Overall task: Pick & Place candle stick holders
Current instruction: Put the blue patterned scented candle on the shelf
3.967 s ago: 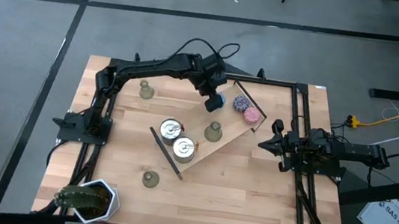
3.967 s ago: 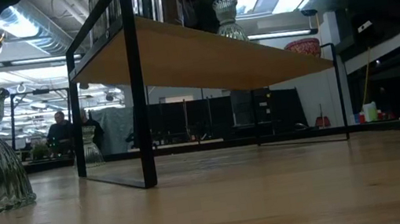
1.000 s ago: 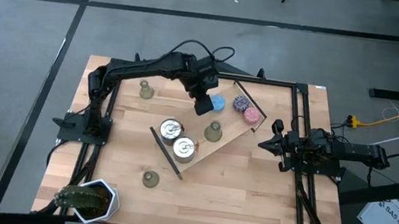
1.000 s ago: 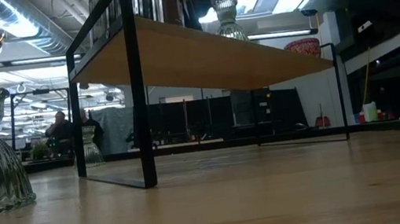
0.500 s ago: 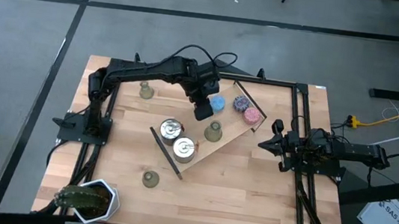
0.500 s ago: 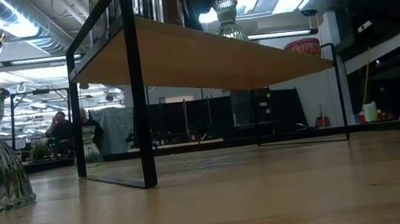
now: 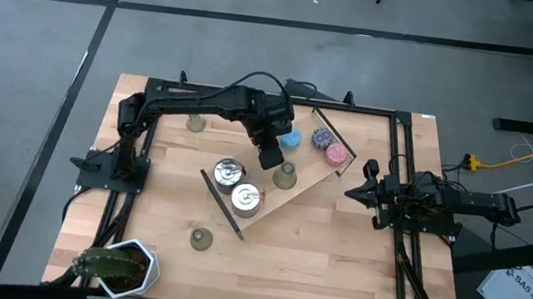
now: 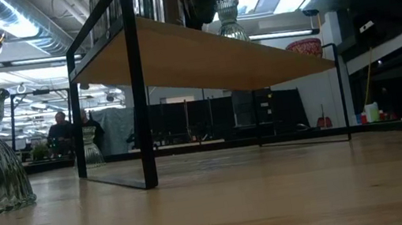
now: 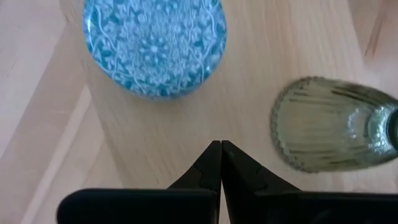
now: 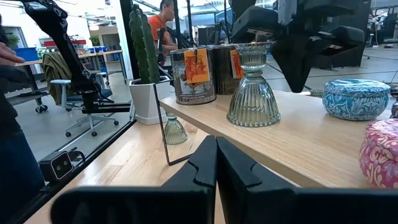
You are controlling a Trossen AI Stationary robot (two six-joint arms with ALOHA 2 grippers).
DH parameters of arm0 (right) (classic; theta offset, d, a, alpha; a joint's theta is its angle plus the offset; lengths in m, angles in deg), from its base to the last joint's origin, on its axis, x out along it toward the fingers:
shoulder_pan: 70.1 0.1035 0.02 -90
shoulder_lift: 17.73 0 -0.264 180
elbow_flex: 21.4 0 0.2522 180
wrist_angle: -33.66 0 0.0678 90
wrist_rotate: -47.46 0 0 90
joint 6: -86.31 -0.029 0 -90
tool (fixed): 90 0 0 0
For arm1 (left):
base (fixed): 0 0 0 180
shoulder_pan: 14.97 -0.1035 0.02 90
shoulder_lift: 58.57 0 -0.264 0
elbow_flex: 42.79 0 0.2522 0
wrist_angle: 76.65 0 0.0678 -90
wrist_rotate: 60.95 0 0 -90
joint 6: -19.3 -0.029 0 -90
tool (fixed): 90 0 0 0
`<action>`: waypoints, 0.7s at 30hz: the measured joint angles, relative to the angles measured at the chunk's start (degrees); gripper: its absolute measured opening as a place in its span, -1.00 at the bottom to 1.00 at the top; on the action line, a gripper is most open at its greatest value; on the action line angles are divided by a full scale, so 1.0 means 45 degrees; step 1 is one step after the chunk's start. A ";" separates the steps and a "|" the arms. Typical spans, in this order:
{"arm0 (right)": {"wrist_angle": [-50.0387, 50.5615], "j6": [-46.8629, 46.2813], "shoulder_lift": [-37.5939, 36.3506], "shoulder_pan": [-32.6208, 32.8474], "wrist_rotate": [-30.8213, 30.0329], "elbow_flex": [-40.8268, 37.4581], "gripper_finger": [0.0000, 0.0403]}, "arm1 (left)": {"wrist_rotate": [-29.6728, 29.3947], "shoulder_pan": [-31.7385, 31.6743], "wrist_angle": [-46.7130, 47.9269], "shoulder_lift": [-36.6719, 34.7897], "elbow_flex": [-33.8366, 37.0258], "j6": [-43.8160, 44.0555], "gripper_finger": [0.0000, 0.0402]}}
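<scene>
I'd call it about a third done. One holder [image 7: 285,177] sits on the raised shelf [image 7: 304,188]; two are on the table [image 7: 336,248], one at the far left [image 7: 195,121], one near the front [image 7: 200,240]. Shelf also carries two tins [image 7: 229,172], plus blue [image 7: 290,138], purple [image 7: 321,137] and pink [image 7: 335,155] pucks. My left gripper [image 7: 270,157] hangs over the shelf beside that holder, fingers pinched together, empty. Right gripper [image 7: 352,193] is parked at the right edge, closed too.
</scene>
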 joint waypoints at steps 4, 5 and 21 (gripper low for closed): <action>0.0002 0.0000 0.0000 0.0000 0.0001 -0.0002 -0.95 | -0.0172 0.0005 -0.0743 0.0000 0.0121 0.0650 -0.99; 0.0000 0.0000 0.0000 0.0000 0.0000 -0.0001 -0.95 | -0.0172 0.0005 -0.1096 0.0000 0.0210 0.0745 -0.99; 0.0001 0.0000 0.0000 -0.0001 0.0000 -0.0001 -0.95 | -0.1522 -0.0019 -0.2389 0.0078 0.0369 0.1220 -0.99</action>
